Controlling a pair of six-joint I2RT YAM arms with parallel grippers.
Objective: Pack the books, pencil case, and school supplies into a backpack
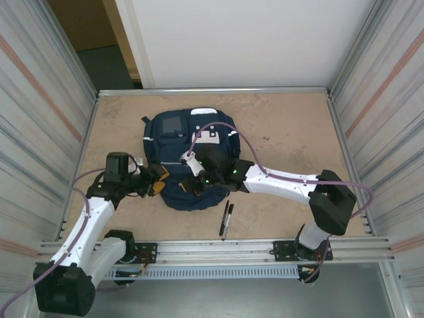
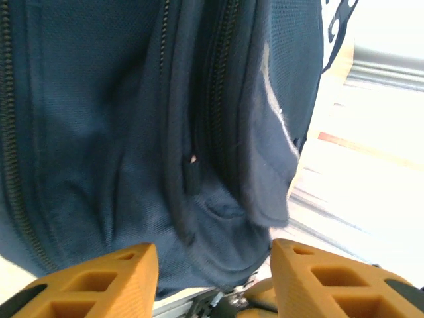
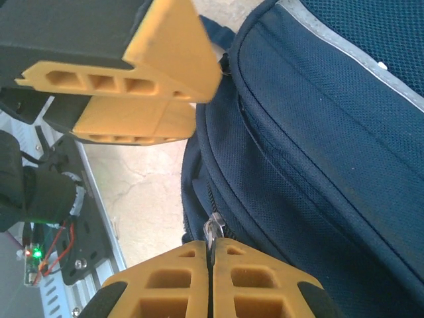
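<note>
The navy backpack [image 1: 192, 149] lies flat in the middle of the table. My right gripper [image 3: 212, 248] is shut on a metal zipper pull [image 3: 213, 226] at the backpack's [image 3: 318, 132] near edge. My left gripper [image 2: 213, 265] is open at the bag's near left corner, with a fold of blue fabric [image 2: 225, 218] bulging just ahead of its orange fingers [image 2: 99, 275]. In the top view the two grippers [image 1: 159, 182] [image 1: 192, 182] sit close together. Two black pens [image 1: 226, 218], school supplies, lie on the table right of the bag's near end. The books and the pencil case are out of view.
Ribbed metal walls [image 1: 40, 112] close in the table on both sides. A metal rail [image 1: 218, 248] runs along the near edge. Bare table [image 1: 291, 132] lies right of the backpack. The left gripper's orange fingers [image 3: 152, 73] hang close to the left of the right one.
</note>
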